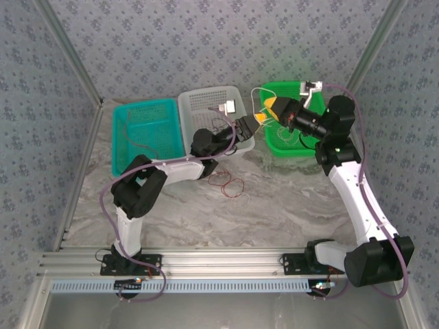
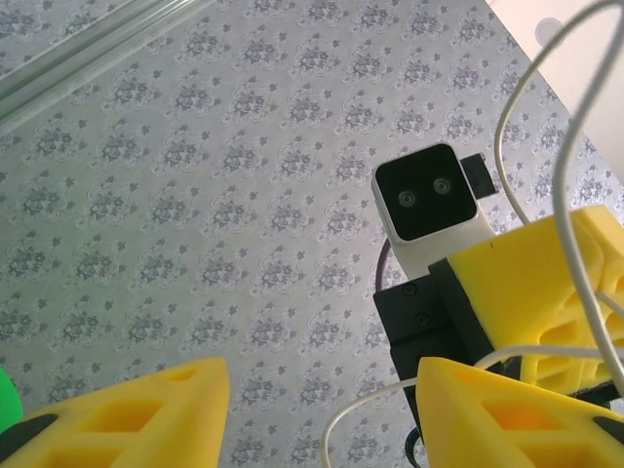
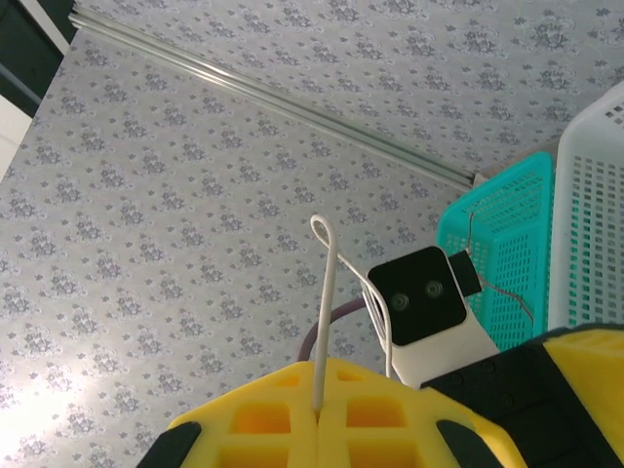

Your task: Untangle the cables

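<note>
A whitish cable (image 3: 323, 292) stands up from my right gripper (image 3: 319, 414), which is shut on it, and ends in a small loop above. In the top view that gripper (image 1: 272, 107) hangs at the green basket's left rim, and my left gripper (image 1: 255, 122) faces it closely. In the left wrist view my left gripper (image 2: 322, 390) stands open, and a bend of the whitish cable (image 2: 363, 402) lies between its yellow fingers (image 2: 127, 419), close to the right one. A red cable (image 1: 230, 184) lies curled on the table. A thin dark cable (image 1: 218, 127) lies in the white basket.
Three baskets stand in a row at the back: teal (image 1: 145, 110), white (image 1: 206, 99) and green (image 1: 288, 147). A thin red wire (image 1: 140, 144) lies in the teal one. My small white left wrist camera is over the white basket. Patterned walls close in on three sides.
</note>
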Robot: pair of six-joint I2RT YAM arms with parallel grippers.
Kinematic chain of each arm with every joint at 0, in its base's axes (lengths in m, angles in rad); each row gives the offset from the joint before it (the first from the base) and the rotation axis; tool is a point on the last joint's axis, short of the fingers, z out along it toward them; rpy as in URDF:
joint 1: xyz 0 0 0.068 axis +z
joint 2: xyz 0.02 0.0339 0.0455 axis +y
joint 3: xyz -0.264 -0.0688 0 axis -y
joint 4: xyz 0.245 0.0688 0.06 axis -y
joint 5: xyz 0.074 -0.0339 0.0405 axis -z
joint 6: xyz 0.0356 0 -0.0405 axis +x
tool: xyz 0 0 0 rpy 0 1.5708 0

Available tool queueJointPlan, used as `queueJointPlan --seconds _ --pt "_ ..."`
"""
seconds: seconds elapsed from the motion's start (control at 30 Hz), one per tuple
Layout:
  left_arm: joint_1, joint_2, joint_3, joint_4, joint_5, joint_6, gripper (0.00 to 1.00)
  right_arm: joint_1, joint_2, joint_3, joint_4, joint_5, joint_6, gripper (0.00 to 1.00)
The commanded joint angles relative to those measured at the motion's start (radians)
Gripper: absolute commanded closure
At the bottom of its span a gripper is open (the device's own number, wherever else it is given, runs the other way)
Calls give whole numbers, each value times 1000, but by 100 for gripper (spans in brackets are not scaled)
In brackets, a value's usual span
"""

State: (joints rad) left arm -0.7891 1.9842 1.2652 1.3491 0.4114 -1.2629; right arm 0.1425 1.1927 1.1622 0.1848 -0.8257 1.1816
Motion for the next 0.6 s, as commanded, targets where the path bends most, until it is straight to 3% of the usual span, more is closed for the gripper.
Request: queueJointPlan --seconds 0.0,0.57 --pt "-12 -2 10 62 -3 -3 46 -3 -12 21 48 19 -8 100" --pt "-20 -9 -20 61 -9 -7 45 -23 -13 6 70 39 19 100"
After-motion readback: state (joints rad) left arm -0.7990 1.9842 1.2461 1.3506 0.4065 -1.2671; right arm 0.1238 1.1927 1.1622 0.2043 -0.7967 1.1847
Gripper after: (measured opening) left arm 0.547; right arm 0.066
